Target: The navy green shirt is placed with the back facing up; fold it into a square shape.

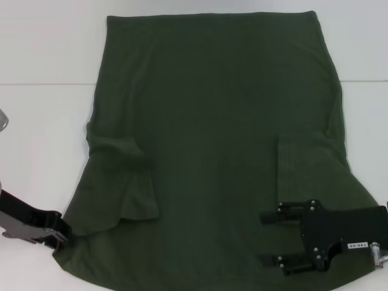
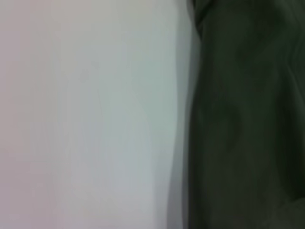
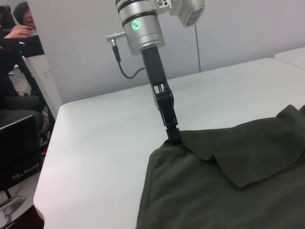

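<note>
The navy green shirt (image 1: 212, 133) lies flat on the white table (image 1: 42, 133), plain side up, with both sleeves folded inward over the body. My left gripper (image 1: 62, 233) is at the shirt's near left corner. In the right wrist view its fingers (image 3: 172, 136) are closing on that corner of the shirt (image 3: 228, 191). My right gripper (image 1: 264, 238) hovers over the shirt's near right part, just below the folded right sleeve (image 1: 303, 167), open with nothing between its fingers. The left wrist view shows only the shirt's edge (image 2: 243, 124) beside bare table (image 2: 90, 114).
A seam (image 1: 42, 83) crosses the table behind the shirt's middle. In the right wrist view a seated person (image 3: 19, 28) and dark equipment (image 3: 19, 148) sit beyond the table's left edge, and a second table corner (image 3: 291, 55) shows.
</note>
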